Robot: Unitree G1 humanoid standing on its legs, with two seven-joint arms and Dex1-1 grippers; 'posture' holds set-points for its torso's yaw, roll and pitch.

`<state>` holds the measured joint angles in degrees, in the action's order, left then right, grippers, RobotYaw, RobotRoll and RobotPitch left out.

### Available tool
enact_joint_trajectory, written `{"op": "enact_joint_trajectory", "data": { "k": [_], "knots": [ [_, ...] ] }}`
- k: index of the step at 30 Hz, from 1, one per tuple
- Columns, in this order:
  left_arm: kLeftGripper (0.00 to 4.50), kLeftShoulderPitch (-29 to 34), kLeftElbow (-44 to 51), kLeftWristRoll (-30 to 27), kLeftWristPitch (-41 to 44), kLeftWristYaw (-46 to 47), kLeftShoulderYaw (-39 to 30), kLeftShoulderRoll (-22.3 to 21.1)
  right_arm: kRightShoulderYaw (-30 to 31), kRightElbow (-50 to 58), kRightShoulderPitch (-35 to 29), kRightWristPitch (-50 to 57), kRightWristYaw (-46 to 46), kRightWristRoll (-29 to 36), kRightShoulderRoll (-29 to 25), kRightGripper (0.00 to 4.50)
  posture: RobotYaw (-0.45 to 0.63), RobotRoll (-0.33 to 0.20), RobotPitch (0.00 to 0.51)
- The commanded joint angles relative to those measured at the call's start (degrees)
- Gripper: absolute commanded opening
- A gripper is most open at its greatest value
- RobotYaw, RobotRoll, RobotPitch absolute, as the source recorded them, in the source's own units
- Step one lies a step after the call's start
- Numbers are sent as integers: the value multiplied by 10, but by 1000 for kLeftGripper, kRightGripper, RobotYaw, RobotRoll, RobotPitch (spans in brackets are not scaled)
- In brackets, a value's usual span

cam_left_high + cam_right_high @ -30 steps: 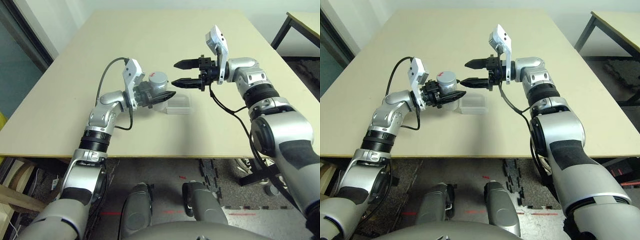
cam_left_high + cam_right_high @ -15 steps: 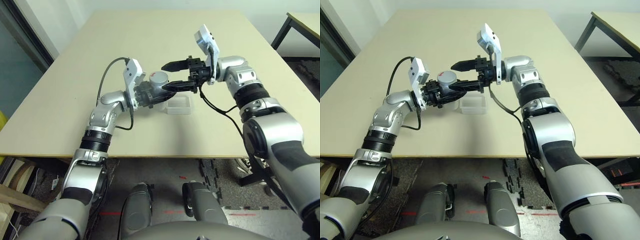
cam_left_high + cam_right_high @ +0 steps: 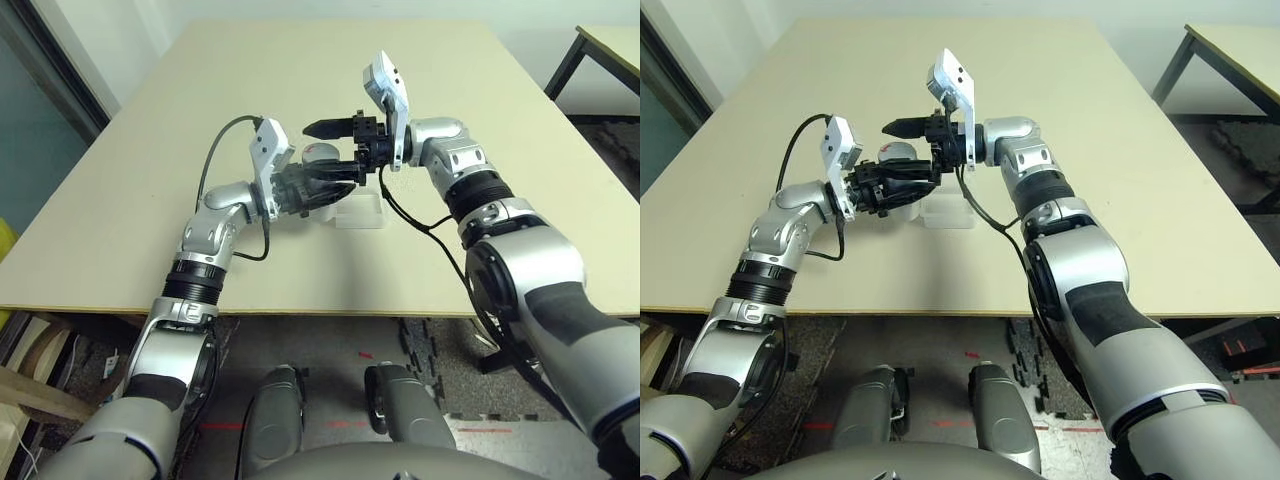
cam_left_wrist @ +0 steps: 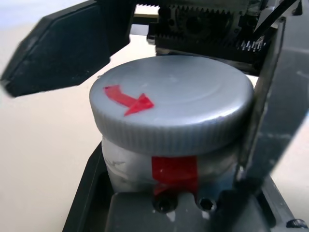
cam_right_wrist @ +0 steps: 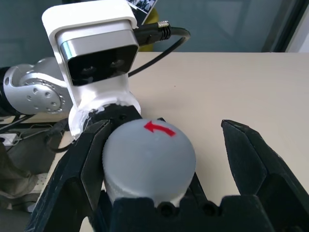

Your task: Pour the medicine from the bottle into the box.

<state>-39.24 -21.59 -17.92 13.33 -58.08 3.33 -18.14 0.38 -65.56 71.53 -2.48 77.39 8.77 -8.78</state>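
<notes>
- Bottle sits upright above the table, clamped low on its body by my left gripper, cap on; box lies just beside it.
- Right gripper is wide open, holding nothing, its fingers straddling the cap.
- Step, as I judge it: uncapping, not pouring.
- Next I need to close squarely on the cap's ribbed rim, then twist while the left holds firm.

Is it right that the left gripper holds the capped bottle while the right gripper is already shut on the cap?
Not quite. The left gripper does hold the capped bottle, but the right gripper is open, its fingers either side of the cap, as the right wrist view shows.
</notes>
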Motion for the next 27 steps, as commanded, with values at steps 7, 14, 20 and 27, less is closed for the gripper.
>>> {"op": "enact_joint_trajectory", "data": {
  "k": [7, 14, 20, 27],
  "knots": [
    [2614, 3, 4, -1, -5, -10, 5, -3, -14, -18, 0, 4, -6, -7, -66, 4500, -122, 0, 65],
    [2614, -3, -7, 1, -11, -12, 4, 0, -16, -12, -1, 22, 46, 1, -95, 4500, -124, 0, 62],
    [2614, -3, -11, 4, -15, -12, 2, 2, -3, 12, -8, 59, 133, 2, -102, 4500, -122, 0, 59],
    [2614, -5, -14, 3, -18, -12, 3, 4, -9, 23, -9, 61, 122, 3, -84, 4500, -122, 0, 57]
  ]
}}
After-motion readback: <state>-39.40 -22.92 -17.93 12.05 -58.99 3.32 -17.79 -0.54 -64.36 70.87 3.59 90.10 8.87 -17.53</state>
